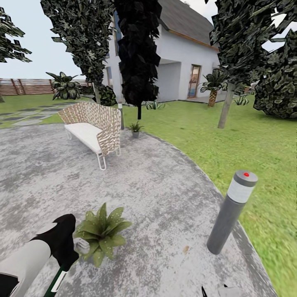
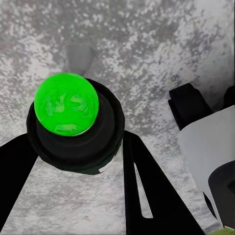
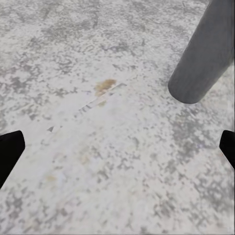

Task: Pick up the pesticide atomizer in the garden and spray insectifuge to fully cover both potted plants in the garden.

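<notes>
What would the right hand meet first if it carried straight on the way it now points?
Most likely the bare grey patio paving: the right hand is open and points down at it, with nothing between the fingertips. The grey bollard lamp post stands off to one side, apparently outside that line.

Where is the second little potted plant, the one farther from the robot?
In the head view, the far potted plant stands at the back edge of the paved patio, just right of the wicker bench and near a dark tree trunk.
</notes>
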Tool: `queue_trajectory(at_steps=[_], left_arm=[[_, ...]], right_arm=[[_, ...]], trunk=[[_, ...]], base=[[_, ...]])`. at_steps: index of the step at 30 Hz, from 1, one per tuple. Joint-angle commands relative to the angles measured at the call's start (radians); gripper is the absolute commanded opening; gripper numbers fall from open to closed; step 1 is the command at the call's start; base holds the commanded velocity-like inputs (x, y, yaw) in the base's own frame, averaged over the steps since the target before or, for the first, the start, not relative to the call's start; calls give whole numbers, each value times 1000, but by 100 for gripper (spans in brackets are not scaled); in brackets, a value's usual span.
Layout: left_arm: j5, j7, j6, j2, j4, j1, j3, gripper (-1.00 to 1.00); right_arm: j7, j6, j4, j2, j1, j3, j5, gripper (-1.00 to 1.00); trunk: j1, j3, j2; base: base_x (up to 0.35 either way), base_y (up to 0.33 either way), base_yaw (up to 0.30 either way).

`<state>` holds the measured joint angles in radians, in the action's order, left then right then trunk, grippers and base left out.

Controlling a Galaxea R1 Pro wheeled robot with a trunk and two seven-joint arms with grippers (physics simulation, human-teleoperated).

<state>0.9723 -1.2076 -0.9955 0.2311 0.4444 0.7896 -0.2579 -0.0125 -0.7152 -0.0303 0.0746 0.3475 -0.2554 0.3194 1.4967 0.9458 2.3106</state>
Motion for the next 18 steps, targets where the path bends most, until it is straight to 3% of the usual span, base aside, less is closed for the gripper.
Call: queue_trajectory(at_steps=[1,11,18], left_arm=[[8,-10,-8,1,2,0,-3,-100],[8,-10,-8,1,2,0,-4,-100],[8,-10,-7,1,2,0,-3,-100]], right_arm=[[-1,-3,1,0,1,-8,10,100],[-1,-3,1,0,1,-8,11,100],[-1,-3,1,1,1,-8,10,100]], trunk=[[0,1,0],[0,1,0],[0,1,0]], base=[[51,-272,0],[186,-235,0],[58,-44,0]])
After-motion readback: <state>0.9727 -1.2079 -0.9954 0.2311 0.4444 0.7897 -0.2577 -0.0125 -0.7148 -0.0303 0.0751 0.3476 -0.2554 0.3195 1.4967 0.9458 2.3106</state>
